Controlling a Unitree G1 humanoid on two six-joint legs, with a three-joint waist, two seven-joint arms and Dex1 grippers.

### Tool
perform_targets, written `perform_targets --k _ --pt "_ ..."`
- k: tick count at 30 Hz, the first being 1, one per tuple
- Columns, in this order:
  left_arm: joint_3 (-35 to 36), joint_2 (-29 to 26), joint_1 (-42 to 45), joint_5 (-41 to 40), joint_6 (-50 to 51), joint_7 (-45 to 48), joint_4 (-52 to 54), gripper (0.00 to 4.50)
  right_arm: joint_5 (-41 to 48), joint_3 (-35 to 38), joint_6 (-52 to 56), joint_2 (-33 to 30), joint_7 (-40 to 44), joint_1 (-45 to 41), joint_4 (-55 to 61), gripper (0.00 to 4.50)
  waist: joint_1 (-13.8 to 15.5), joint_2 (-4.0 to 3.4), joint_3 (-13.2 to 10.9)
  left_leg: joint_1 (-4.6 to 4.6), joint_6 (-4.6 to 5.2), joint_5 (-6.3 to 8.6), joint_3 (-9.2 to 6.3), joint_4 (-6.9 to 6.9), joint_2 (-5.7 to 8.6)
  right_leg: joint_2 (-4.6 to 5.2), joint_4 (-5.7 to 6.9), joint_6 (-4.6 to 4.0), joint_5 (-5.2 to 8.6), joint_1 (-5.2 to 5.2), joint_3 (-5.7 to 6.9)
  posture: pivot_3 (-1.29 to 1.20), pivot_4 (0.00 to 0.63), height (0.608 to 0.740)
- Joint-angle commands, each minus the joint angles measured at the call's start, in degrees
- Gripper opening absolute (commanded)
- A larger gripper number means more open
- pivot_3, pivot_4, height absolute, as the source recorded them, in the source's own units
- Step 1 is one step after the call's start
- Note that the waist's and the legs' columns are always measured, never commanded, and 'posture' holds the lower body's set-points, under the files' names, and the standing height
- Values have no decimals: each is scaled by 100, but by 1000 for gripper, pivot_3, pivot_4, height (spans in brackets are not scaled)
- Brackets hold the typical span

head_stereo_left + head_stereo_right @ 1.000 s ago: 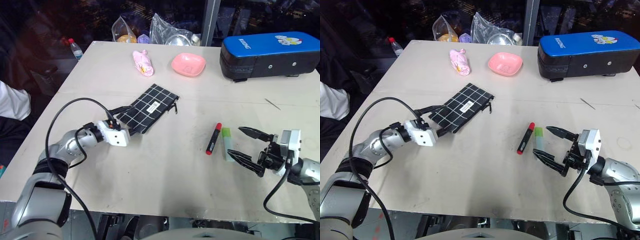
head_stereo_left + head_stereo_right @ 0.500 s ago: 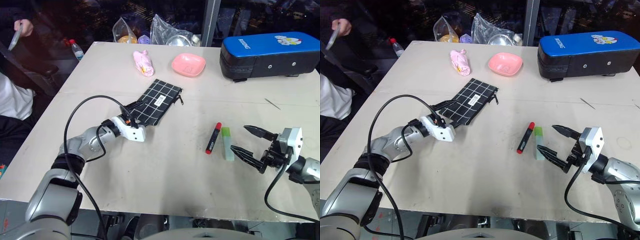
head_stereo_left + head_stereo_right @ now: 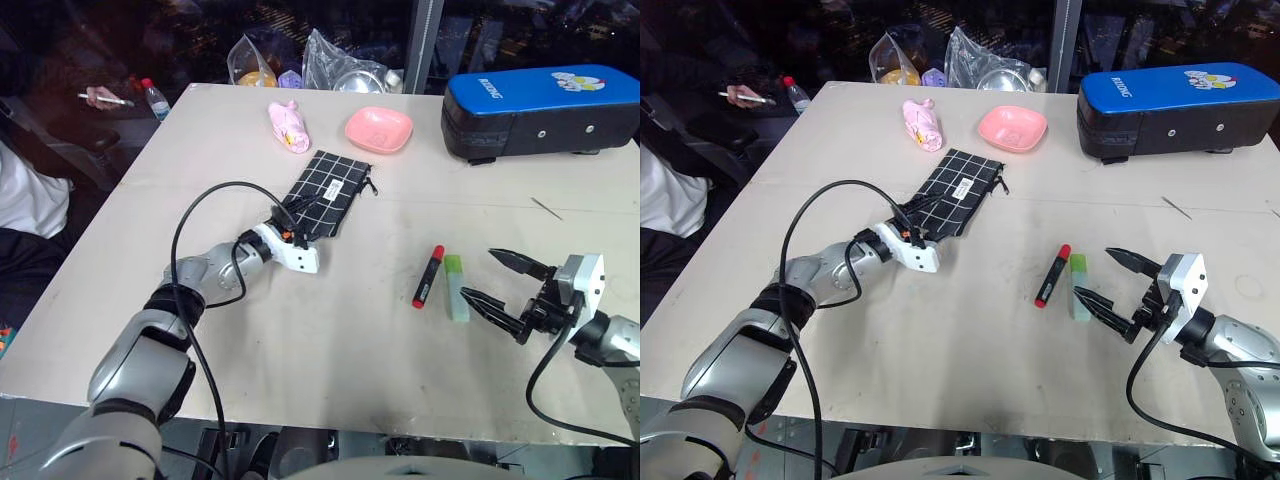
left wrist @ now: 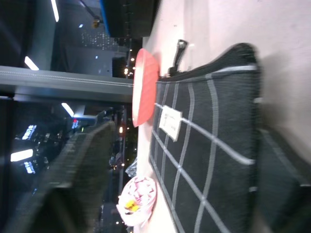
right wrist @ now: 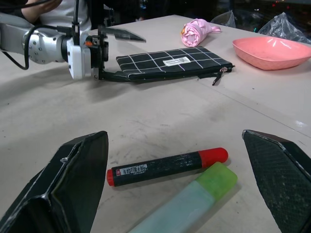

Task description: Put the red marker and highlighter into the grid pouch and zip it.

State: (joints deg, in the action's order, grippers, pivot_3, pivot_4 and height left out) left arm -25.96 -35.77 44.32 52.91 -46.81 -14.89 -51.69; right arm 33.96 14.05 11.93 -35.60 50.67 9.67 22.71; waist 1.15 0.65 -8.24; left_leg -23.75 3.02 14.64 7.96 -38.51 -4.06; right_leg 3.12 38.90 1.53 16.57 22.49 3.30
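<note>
The grid pouch [image 3: 328, 194] is a flat rectangle of black fabric crossed by thin white lines, with a small white label and a black zipper pull at its far corner; it lies on the matte beige tabletop [image 3: 330, 330], just in front of a glossy pink dish [image 3: 378, 128]. The left end effector [image 3: 296, 222] has one black finger over the pouch's near end and one under it, apart with the fabric between them; whether they pinch it cannot be told. The red marker [image 3: 428, 275], a slim cylinder with a black middle, lies beside the highlighter [image 3: 455, 287], a chunky, flat-sided pale green pen. The right end effector [image 3: 500, 290] hovers just beside the highlighter, its tapered fingers spread wide and empty. Since a second ago the pouch has slid up the tabletop toward the dish with the left arm, while marker, highlighter and right arm have kept their places.
</note>
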Motion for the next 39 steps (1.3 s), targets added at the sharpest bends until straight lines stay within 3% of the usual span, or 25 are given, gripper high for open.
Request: perform_targets --k 1,7,11,16,17,20,25,28,33,39 --pt "-390 180 197 188 55 -80 -432 2705 25 89 -94 43 -65 -40 212 4500 22 0 0 0 0 0 0 -1 1 0 1 0 0 -1 0 0 150 740" --pt "-682 312 481 187 144 68 -871 33 -18 69 -136 118 -112 1 258 4500 118 -48 39 10 2 0 -5 -14 5 0 3 0 1 -16 -1 0 150 740" --pt "-739 338 506 119 94 27 -950 33 -49 45 -154 155 -124 -5 263 4500 115 -66 61 15 24 7 -14 -16 7 -2 7 0 1 -23 -1 0 150 740" --pt "-251 393 382 -865 -547 438 -962 33 -57 33 -154 180 -121 -8 275 4500 101 -70 68 12 23 4 -17 -17 5 -3 7 -1 1 -21 -1 0 150 740" --pt "-36 448 308 -1343 -744 758 -931 33 -52 31 -145 178 -126 -12 288 4500 101 -70 68 10 7 -6 -17 -17 4 -3 6 -1 1 -20 -1 0 150 740" --pt "471 632 -424 -4759 -524 3342 704 33 -11 -9 35 134 -259 -255 346 4500 56 -68 65 0 4 -6 -6 -17 1 3 1 -2 1 -10 -5 0 150 740" --pt "1101 671 -1175 -7331 1480 5032 3020 33 -25 -48 157 191 -444 -511 333 4500 -39 -24 28 -19 -5 -11 -18 -33 -13 -6 13 2 3 2 6 0 150 740" --pt "1347 639 -1558 -8248 2723 5431 4157 33 -67 -73 321 277 -797 -755 325 4500 -94 -26 29 -3 -14 -17 -19 -32 -12 -17 26 2 3 -2 -6 0 150 740" --pt "1682 596 -2193 -9161 4202 5723 5395 33 -108 -111 692 265 -1236 -1153 352 4500 -167 -27 30 -1 -16 -18 -19 -31 -12 -21 31 2 4 -2 -24 0 150 740" --pt "1739 726 -2604 -8382 4238 5854 5500 33 -9 -159 1613 219 -1946 -1687 523 4500 -139 -26 29 -3 -16 -18 -19 -31 -9 -23 28 1 4 -2 -34 0 150 740"
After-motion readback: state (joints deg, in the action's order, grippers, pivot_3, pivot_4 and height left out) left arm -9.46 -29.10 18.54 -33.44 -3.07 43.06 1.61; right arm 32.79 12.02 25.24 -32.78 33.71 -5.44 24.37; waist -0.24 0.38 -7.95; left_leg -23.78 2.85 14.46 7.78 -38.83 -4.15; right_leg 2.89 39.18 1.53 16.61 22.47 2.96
